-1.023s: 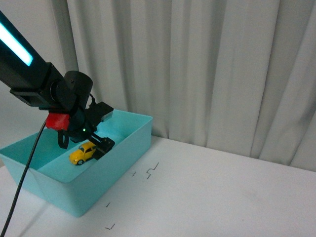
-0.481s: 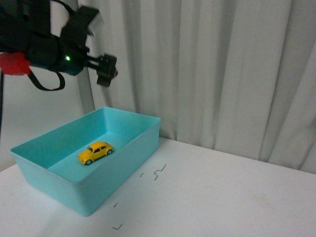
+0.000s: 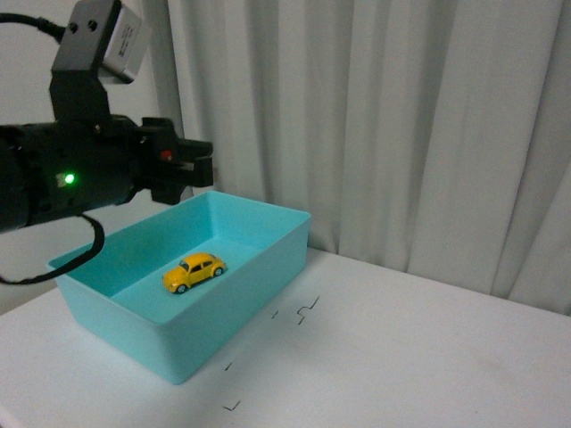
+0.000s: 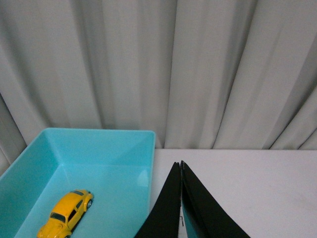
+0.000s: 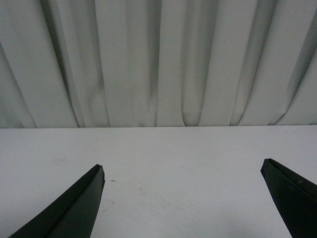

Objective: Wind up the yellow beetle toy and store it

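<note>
While the right gripper (image 5: pixel 182 198) shows only two finger edges, spread wide and cut off by the frame, the left gripper (image 4: pixel 180 171) is pressed shut and empty. Below and beside it, one yellow beetle toy (image 3: pixel 194 271) sits in one turquoise bin (image 3: pixel 241 294) on the white worktop (image 3: pixel 401 357), before pale curtains (image 3: pixel 401 125).

A light turquoise plastic bin (image 3: pixel 259 267), rectangular and open at the top, sits on the left part of a white table (image 3: pixel 419 357). Small dark corner marks (image 3: pixel 308 312) dot the tabletop just right of the bin. Pale pleated curtains (image 3: pixel 401 125) hang along the far side.
</note>
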